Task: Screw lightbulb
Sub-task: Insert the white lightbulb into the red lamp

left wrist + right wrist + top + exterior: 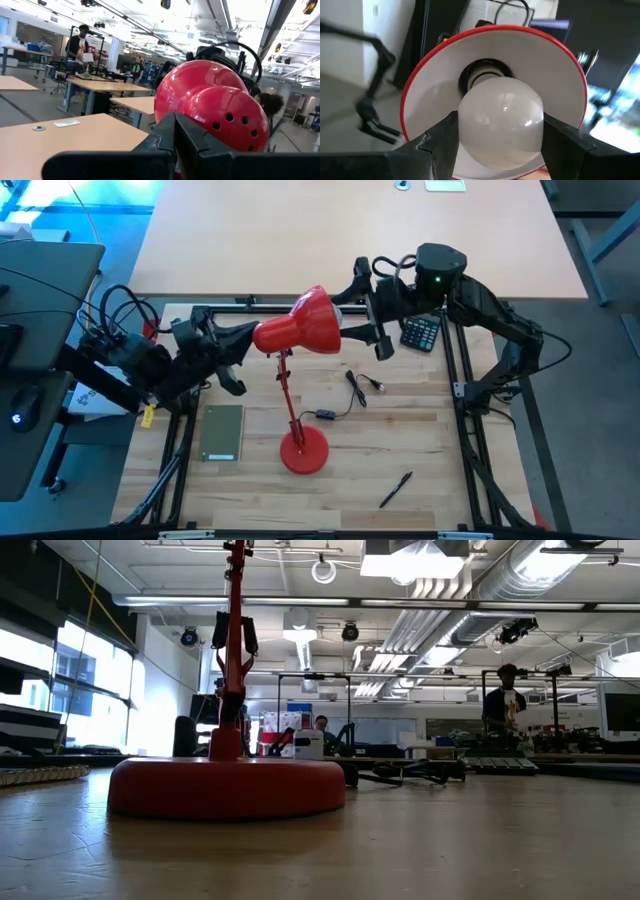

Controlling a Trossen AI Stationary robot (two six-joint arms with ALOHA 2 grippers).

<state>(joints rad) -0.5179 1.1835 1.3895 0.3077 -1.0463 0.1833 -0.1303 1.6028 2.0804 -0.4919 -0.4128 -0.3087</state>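
Observation:
The red desk lamp stands on its round base (303, 452) mid-table, and its shade (300, 325) lies level, mouth toward the right. The white lightbulb (500, 125) sits in the shade's mouth with its narrow base in the socket (482, 75). My right gripper (352, 320) is at the shade's mouth, shut on the bulb. My left gripper (248, 340) is at the shade's narrow rear end, shut. The low view shows only the lamp's base (225, 787) and stem (235, 640). My left gripper is shut at the rear of the red shade (210, 110), coming level from the table's left. Its own fingers (165, 142) hide the place of contact, so whether it has any part cannot be told. My right gripper pinches the bulb's round globe (465, 125) between its two fingers, one on each side. The fingers (565, 140) come level from the table's right, along the bulb's axis. The bulb is clear of the table, its base in the socket.
A calculator (420, 333) lies under my right arm. A green notebook (222, 432) lies left of the lamp base. The lamp's black cord with its switch (325, 415) and plug (362, 385) lies right of the stem. A black pen (396, 489) lies near the front.

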